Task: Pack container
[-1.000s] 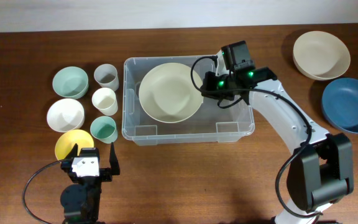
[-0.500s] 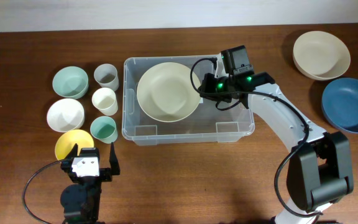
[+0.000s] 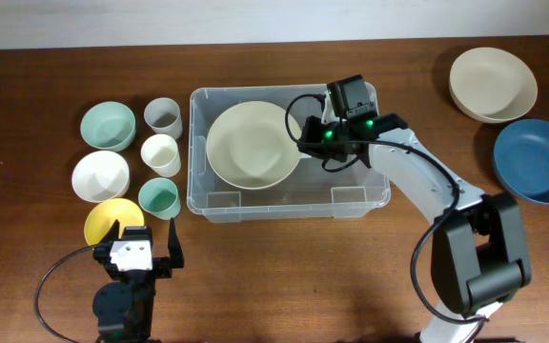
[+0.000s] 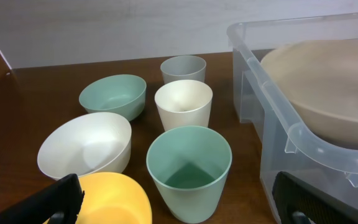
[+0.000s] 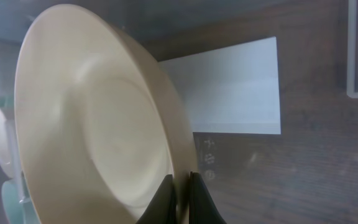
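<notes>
Blue bowl (image 3: 536,161) just beside beige bowl (image 3: 492,84), far right

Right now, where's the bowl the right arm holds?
Overhead, the cream bowl is inside the container, in its left half, rim pinched by the right gripper.

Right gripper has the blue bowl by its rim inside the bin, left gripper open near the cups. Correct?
One slip: the bowl pinched at its rim by the right gripper is cream, not blue. The overhead view shows the blue bowl out on the table, right of the bin. The rest holds: the left gripper is open near the cups.
</notes>
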`<state>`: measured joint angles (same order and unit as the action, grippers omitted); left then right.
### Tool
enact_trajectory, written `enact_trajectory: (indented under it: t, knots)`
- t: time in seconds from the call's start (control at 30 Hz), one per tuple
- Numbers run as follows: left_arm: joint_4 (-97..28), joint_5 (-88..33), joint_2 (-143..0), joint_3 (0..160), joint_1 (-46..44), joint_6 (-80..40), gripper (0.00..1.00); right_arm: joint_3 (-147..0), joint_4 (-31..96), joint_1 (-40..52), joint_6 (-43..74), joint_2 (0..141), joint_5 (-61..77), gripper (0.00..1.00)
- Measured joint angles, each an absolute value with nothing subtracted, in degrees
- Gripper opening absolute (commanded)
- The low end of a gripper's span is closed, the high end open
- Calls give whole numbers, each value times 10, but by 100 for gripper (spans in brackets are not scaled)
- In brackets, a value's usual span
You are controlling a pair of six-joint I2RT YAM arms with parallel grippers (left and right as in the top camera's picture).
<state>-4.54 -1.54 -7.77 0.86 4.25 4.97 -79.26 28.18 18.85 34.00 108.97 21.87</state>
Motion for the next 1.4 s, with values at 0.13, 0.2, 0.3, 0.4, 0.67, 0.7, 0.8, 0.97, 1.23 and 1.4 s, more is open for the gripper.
enact_trajectory:
  t: [0.13,0.2,0.3,0.4,0.67,0.7,0.8,0.97,1.23,1.4]
  knots:
    - [-45,-15,-78,9,43,50,100,-793,281,189,343,1101,217,4]
    - [-45,-15,-78,9,43,50,100,-793,279,189,344,1106,217,4]
    - [-45,-15,-78,9,43,50,99,-793,277,189,345,1109,217,6]
    - [-45,-15,-78,9,43,50,99,-793,277,189,349,1110,217,8]
    - [-45,-15,-78,9,43,50,100,-793,273,189,356,1129,218,14]
    - [-45,-15,-78,9,43,50,99,-793,273,189,356,1131,218,16]
    - [-45,-15,-78,9,43,50,99,-793,270,189,354,1132,220,32]
    - [-45,-15,-78,9,43,50,99,-796,280,189,322,1132,222,57]
    - [-45,-15,-78,9,43,50,100,-894,385,184,272,1124,222,71]
    - [-45,-15,-78,9,43,50,100,-956,428,163,257,1094,220,72]
